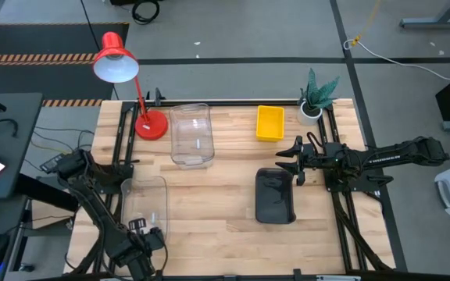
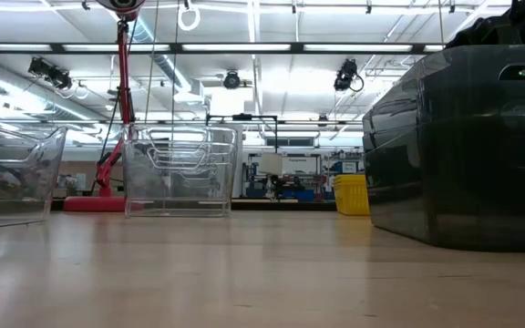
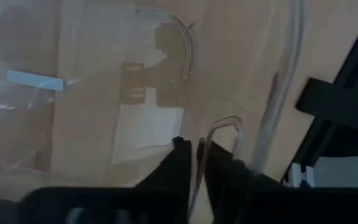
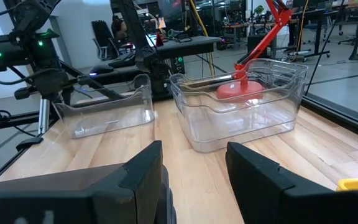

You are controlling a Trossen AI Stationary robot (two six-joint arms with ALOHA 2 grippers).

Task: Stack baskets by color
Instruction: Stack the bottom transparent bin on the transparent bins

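A single clear basket point(image 1: 144, 203) rests on its base at the table's near left. My left gripper point(image 1: 142, 232) points down over its near end, with the fingers closed onto the clear wall point(image 3: 196, 163). A stack of clear baskets point(image 1: 191, 134) stands at the far side beside the red lamp. A yellow basket point(image 1: 269, 122) sits far right of centre, and a dark grey basket point(image 1: 275, 195) lies nearer, right of centre. My right gripper point(image 1: 291, 160) hovers level and open point(image 4: 194, 168) between these two, touching nothing. My left gripper pinches the thin wall at the near short end of the clear basket point(image 3: 199, 154) between its two fingers, one finger on each side of the wall. The fingers come from above, pointing down. In the low view the basket point(image 2: 12, 173) stands level on the table.
The red desk lamp's base point(image 1: 151, 125) stands at the far left, right beside the clear stack. A small potted plant point(image 1: 312, 97) is at the far right corner. Black frame rails point(image 1: 342, 203) run along both side edges. Bare wood lies between the clear and grey baskets.
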